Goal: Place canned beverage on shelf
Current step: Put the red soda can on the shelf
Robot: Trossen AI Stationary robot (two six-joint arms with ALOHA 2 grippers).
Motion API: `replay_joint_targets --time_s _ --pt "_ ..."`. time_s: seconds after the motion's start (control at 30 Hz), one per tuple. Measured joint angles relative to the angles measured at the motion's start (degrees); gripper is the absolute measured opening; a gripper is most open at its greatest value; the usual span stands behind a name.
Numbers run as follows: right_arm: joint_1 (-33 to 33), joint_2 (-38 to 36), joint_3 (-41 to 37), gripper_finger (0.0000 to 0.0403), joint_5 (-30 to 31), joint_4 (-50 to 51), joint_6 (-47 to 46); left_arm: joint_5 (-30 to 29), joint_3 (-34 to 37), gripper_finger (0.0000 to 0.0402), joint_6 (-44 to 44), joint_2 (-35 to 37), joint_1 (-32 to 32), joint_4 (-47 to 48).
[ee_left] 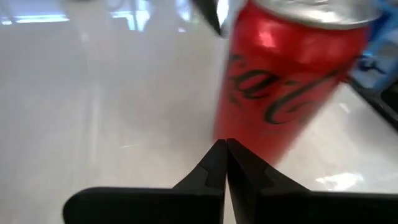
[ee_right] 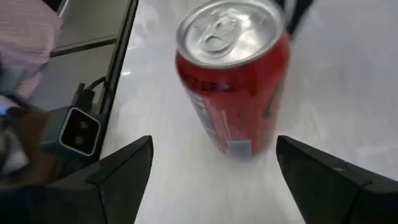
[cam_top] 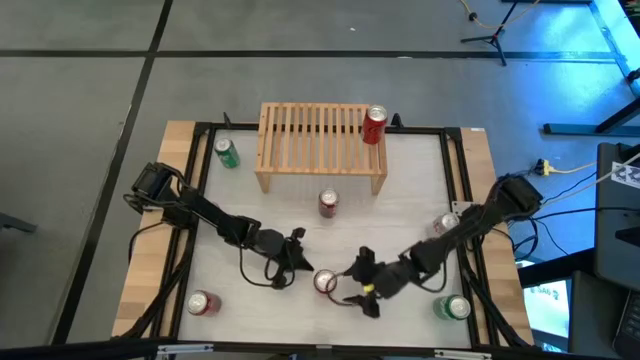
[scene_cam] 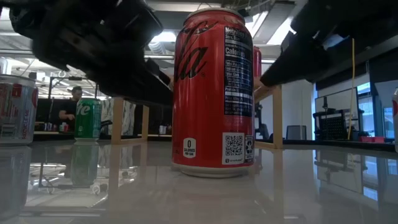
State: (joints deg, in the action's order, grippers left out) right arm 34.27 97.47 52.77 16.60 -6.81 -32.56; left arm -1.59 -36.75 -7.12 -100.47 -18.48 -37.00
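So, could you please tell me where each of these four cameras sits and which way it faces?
High: overhead, looking straight down on the table, shelf and both arms.
Low: at tabletop height, facing the red can; arms loom above.
Left wrist: behind the shut left gripper, facing that can.
Right wrist: behind the open right gripper, can ahead of its fingers.
Shared: all four show the red can.

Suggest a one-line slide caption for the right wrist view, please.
Open right end effector lined up on an upright red can standing on the white table.
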Motion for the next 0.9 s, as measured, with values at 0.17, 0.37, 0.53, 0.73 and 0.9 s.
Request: replay_joint_targets --time_s 0.17,0.37,0.53,0.73,0.9 --pt "1.0 3.8 0.0 0.0335 6.7 -2.6 -0.6 -0.4 0.0 0.0003 0.0 -0.1 -0.6 -3.4" --pt "-0.8 5.5 0.0 0.0335 8.2 -8.5 -0.2 -0.4 0.0 0.0003 0.2 -0.4 -1.1 -6.1" --pt "-1.3 5.3 0.0 0.0335 8.8 -6.4 -0.2 0.3 0.0 0.0003 0.1 -0.4 -1.1 -5.9" --pt "-2.0 2.9 0.0 0.0335 8.9 -0.7 -0.2 2.3 0.0 0.0003 0.0 -0.4 -2.2 -5.8" --pt "-2.2 0.6 -0.1 0.0335 12.4 3.4 -0.5 2.8 0.0 0.0003 0.0 -0.4 -2.5 -5.8"
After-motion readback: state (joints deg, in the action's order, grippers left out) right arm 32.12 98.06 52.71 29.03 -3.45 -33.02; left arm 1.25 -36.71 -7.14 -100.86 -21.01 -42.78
